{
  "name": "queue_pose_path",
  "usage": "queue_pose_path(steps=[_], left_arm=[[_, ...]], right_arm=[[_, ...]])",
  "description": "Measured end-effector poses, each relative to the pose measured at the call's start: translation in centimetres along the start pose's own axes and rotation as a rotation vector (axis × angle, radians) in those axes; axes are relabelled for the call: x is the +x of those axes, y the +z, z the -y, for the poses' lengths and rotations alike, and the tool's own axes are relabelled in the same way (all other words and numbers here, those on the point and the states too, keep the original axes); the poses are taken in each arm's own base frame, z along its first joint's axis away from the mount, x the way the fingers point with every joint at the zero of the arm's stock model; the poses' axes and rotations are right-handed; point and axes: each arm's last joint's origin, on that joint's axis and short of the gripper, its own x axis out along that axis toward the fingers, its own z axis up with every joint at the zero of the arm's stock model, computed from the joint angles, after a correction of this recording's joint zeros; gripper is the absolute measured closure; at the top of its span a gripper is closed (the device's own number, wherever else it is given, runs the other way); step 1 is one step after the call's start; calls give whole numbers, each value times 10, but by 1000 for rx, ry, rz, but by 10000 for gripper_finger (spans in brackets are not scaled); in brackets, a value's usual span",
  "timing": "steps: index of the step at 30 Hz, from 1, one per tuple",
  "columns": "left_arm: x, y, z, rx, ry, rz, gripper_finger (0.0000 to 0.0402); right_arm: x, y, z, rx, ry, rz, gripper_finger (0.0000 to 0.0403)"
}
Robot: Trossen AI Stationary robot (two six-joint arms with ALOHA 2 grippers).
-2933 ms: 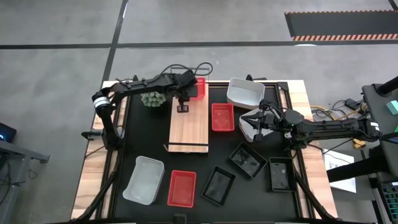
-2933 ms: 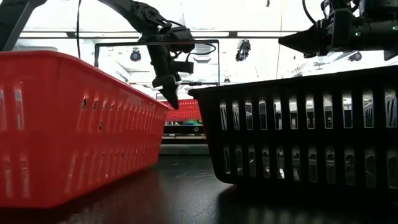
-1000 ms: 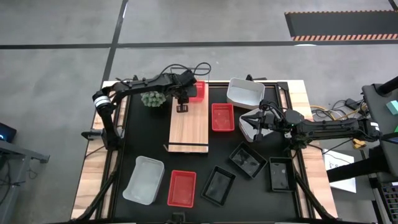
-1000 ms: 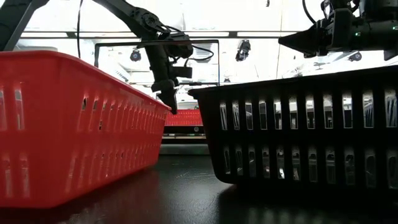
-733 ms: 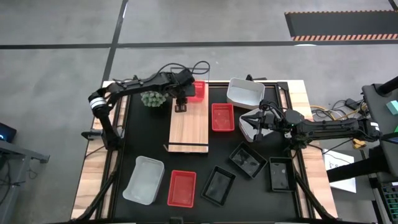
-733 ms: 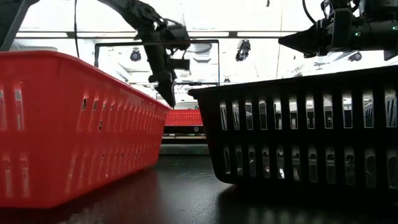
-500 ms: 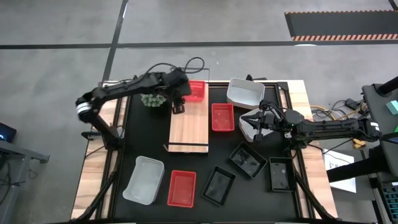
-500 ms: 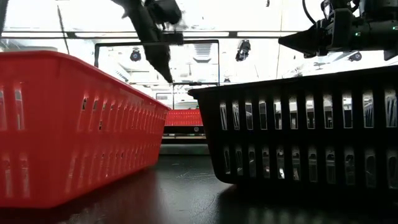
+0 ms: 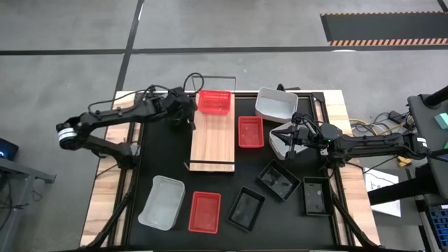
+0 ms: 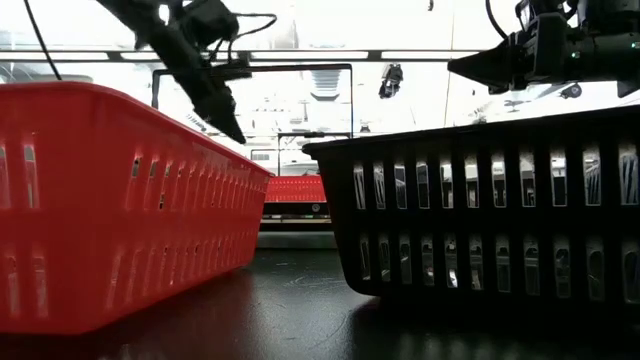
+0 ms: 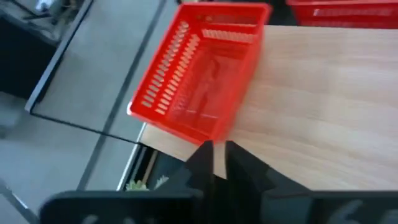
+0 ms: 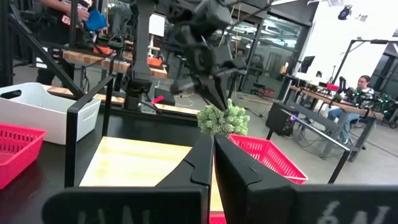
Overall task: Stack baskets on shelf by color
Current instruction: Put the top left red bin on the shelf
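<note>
One small red slotted plastic basket [image 9: 214, 102] sits on the far end of the long light-wood plank shelf [image 9: 213, 140], its outer rim overhanging that end beside the thin dark wire frame; the rest of the plank is bare down to the wire at its near end. A second red basket [image 9: 250, 131] lies on the black counter [image 9: 168, 150] just beside the shelf's right edge. A pale grey bin [image 9: 275, 104] stands at the counter's far right. Along the near side lie another pale bin [image 9: 162, 202], a third red basket [image 9: 205, 211] and three black slotted bins [image 9: 246, 208], [image 9: 278, 180], [image 9: 315, 195]. Open counter runs between the shelf's left edge and the counter's left rim.

The left arm reaches in from the counter's left side, bent at the elbow, and its left hand [image 9: 187, 116] hangs just off the shelf's far left corner, near the red basket but apart from it. Its fingers are pressed together and empty, as the left wrist view shows.

The right arm stretches across from the right side, its right hand [image 9: 275, 135] over the counter just right of the second red basket. Its fingers meet at the tips and grip nothing.
</note>
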Motion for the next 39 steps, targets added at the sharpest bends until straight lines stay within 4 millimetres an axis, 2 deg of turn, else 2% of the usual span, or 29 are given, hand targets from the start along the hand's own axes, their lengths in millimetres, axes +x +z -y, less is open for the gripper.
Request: queue_pose_path(steps=[8, 15, 29, 39], left_arm=[[27, -12, -19, -54, 53, -87, 400], [39, -10, -27, -73, 59, -113, 401], [59, -12, -24, -70, 38, -171, 401], [60, -12, -22, -123, -8, -159, 402]], right_arm=[[0, 2, 1, -29, -7, 24, 394], [0, 3, 1, -69, -8, 27, 394], [1, 7, 2, -90, -11, 34, 394], [2, 7, 2, -88, -11, 33, 394]])
